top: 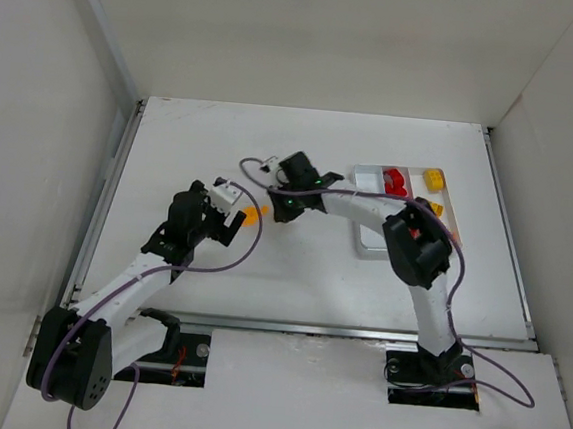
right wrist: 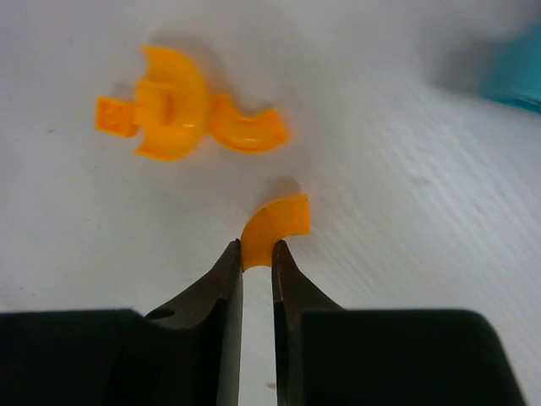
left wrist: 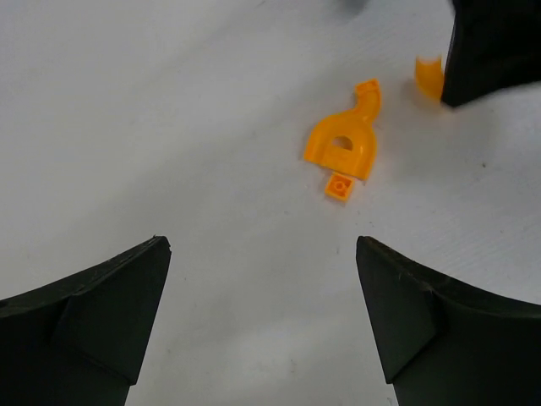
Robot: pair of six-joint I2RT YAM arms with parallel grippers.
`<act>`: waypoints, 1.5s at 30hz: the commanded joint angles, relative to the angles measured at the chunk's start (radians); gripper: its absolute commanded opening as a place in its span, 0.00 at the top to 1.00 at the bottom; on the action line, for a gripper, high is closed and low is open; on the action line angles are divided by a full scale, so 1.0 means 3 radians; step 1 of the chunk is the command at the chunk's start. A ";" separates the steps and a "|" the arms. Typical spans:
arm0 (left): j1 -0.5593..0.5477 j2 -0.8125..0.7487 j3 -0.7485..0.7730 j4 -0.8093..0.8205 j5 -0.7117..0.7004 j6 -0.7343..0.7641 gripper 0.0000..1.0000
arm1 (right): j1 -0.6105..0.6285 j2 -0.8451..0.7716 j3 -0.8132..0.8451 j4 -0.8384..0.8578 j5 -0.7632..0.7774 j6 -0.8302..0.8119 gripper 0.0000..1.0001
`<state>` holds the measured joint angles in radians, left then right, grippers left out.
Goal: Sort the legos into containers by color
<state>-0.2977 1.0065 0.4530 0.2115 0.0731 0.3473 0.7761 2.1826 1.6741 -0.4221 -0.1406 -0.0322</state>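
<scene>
1. Near the middle of the table (top: 202, 147), the right gripper (right wrist: 256, 254) has its two fingers clenched on one end of a small curved orange piece (right wrist: 276, 224). The piece is a smooth, glossy quarter-ring that sticks out past the fingertips.
2. Just beyond it on the table lies a larger orange arch piece (right wrist: 173, 106), a rounded half-dome with a hooked tail. A tiny orange square stud (right wrist: 114, 116) sits just beside its flat end.
3. The left gripper (left wrist: 262, 288) hovers over the same cluster with its fingers spread wide, grasping nothing. The arch and stud lie ahead of them, apart from both.
4. To the right, the white tray (top: 366, 247) holds red legos (top: 396, 182) at its far end, with yellow legos (top: 434, 177) in the strip to their right. The right arm hides much of the tray.
</scene>
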 commanded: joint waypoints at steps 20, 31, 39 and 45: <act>-0.0066 0.0562 0.0407 0.0093 0.0963 0.1164 0.09 | -0.2827 -0.1431 -0.1229 -0.0055 0.0591 0.1064 0.92; -0.0066 0.0531 0.0377 0.0093 0.0999 0.1087 0.07 | -0.2858 -0.1420 -0.1168 -0.0086 0.0653 0.0992 0.31; -0.0066 0.0531 0.0346 0.0204 0.0821 0.0704 0.07 | -0.2098 -0.1610 -0.0974 -0.0086 0.0760 0.0497 0.28; -0.0066 0.0470 0.0244 0.0374 0.0197 0.0049 0.06 | -0.1208 -0.0906 -0.0106 -0.0254 0.0111 0.0148 0.00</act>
<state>-0.3141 1.1778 0.5430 0.2611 0.2298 0.4862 0.3206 1.8317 1.5146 -0.4862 -0.0105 0.0795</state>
